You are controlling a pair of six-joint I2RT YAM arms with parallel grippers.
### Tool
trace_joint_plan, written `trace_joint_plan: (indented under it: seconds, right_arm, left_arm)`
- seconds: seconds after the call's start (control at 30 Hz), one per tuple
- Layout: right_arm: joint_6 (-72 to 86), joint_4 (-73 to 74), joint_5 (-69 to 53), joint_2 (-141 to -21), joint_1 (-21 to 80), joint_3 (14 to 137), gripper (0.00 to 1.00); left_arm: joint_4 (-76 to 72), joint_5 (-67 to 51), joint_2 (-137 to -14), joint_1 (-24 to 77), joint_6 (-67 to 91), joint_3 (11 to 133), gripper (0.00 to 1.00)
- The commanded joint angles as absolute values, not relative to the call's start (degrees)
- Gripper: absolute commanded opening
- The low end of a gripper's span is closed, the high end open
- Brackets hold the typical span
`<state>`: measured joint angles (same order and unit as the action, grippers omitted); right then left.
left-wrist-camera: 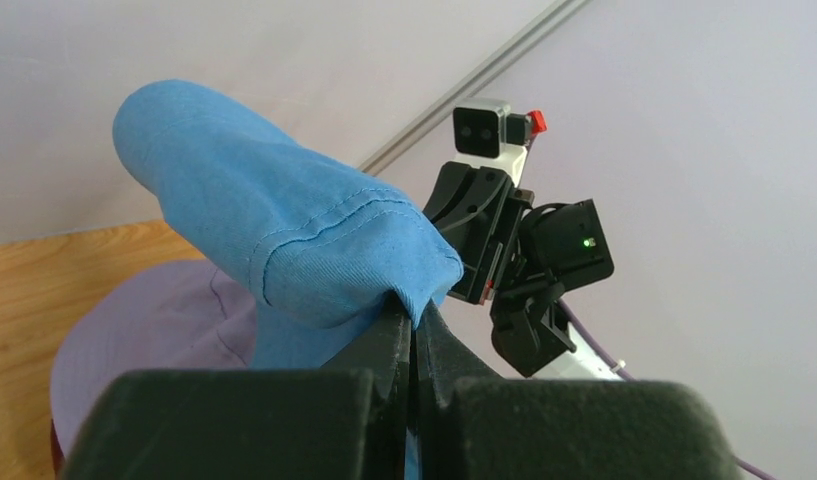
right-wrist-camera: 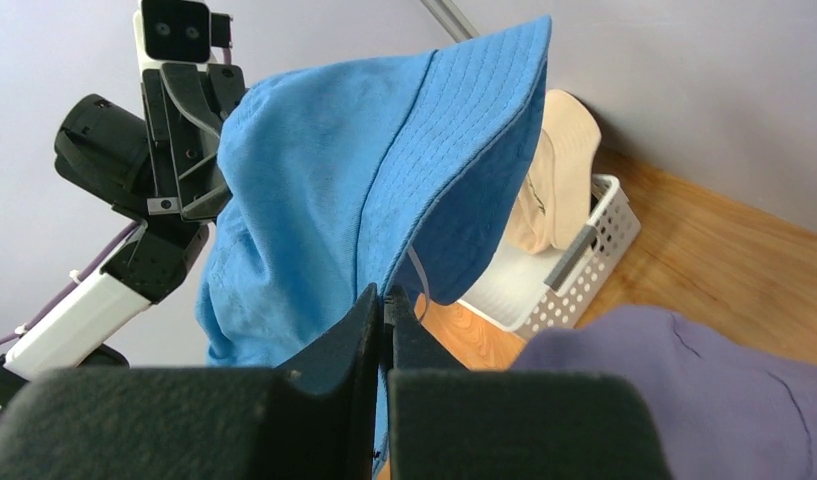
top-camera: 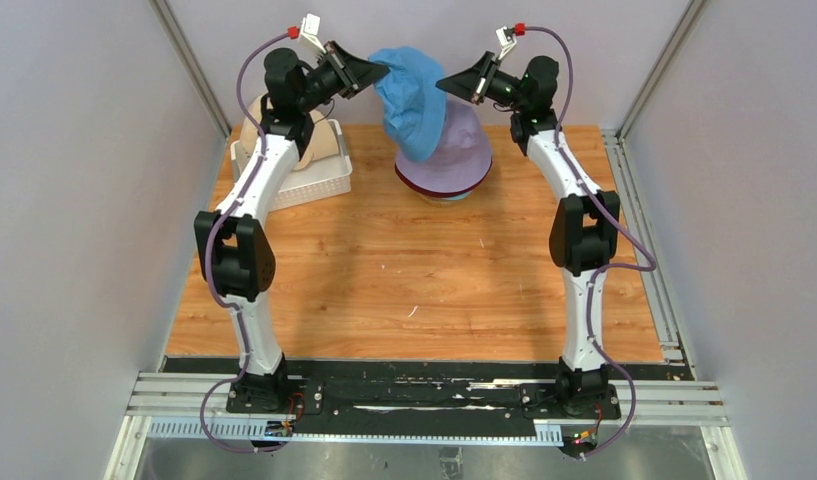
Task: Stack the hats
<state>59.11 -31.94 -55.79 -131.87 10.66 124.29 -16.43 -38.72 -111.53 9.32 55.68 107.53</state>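
We see the blue hat (top-camera: 412, 100) held up in the air between both arms at the back of the table (top-camera: 414, 290), well above the wood. The left gripper (left-wrist-camera: 414, 320) has its jaws pressed together on a fold of the hat's edge, with blue cloth bunched right at the tips. The right gripper (right-wrist-camera: 386, 300) is likewise closed tight on the brim from the other side, so the hat hangs stretched between the two and droops down from them. Directly under it sits the lavender hat (top-camera: 459, 150), the top of a pile. Below its brim we can make out the rim of the dark red hat (top-camera: 416, 186) and a thin sliver of the teal hat (top-camera: 452, 199) at the near edge. From above, the lower end of the blue hat overlaps the lavender crown, but we cannot tell whether the two touch. The beige hat (right-wrist-camera: 559, 170) stands in the white basket (right-wrist-camera: 584, 260) at the far left of the table, apart from the pile.
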Motion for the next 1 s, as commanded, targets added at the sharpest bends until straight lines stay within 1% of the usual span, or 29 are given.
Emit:
trace_joint_plan:
  seconds: [0.0,0.23,0.3,0.43,0.47,0.53,0.57,0.6,0.63,0.77,0.97]
  right_arm:
    - [56.8,-32.6,-55.3,-127.8,8.7,119.8,0.01]
    - [56.3,-34.4,-55.2,-125.8,5.4,114.5,0.01]
    - [56.3,-34.9,-55.1,-125.3,4.4,113.1,0.01]
    - [56.3,-35.7,-55.4,-124.5,2.6,111.4,0.01]
    - [56.4,-35.8,-55.4,-124.4,2.2,111.1,0.01]
    - [56.8,-36.4,-55.6,-124.3,1.4,110.4,0.01]
    - [56.9,-36.7,-55.6,-124.2,1.1,109.9,0.01]
    - [56.9,-36.9,-55.6,-124.0,0.7,109.6,0.01]
    - [56.9,-37.0,-55.6,-124.0,0.5,109.2,0.01]
    - [56.9,-37.4,-55.9,-124.1,-0.1,108.4,0.01]
    - [57.7,-38.4,-55.4,-124.7,-1.3,106.8,0.01]
  left_arm:
    - [-15.4,-38.1,-114.9,10.0,54.6,110.7,0.02]
    - [-12.1,-37.3,-119.9,12.1,52.4,115.4,0.06]
    - [-10.9,-37.0,-121.2,12.8,51.5,117.0,0.08]
    - [-8.9,-36.8,-123.7,14.0,50.4,120.3,0.23]
    - [-8.3,-36.6,-124.2,14.2,50.1,120.9,0.29]
    - [-6.8,-36.2,-124.7,14.6,49.4,122.2,0.45]
    - [-5.7,-35.9,-124.8,14.7,48.7,122.6,0.50]
    - [-4.5,-35.4,-124.7,14.8,47.8,122.9,0.52]
    - [-3.0,-34.7,-124.6,14.8,46.2,123.3,0.56]
    - [3.9,-31.5,-123.7,14.9,41.6,124.2,0.66]
    - [7.9,-29.1,-121.9,14.8,38.7,123.2,0.67]
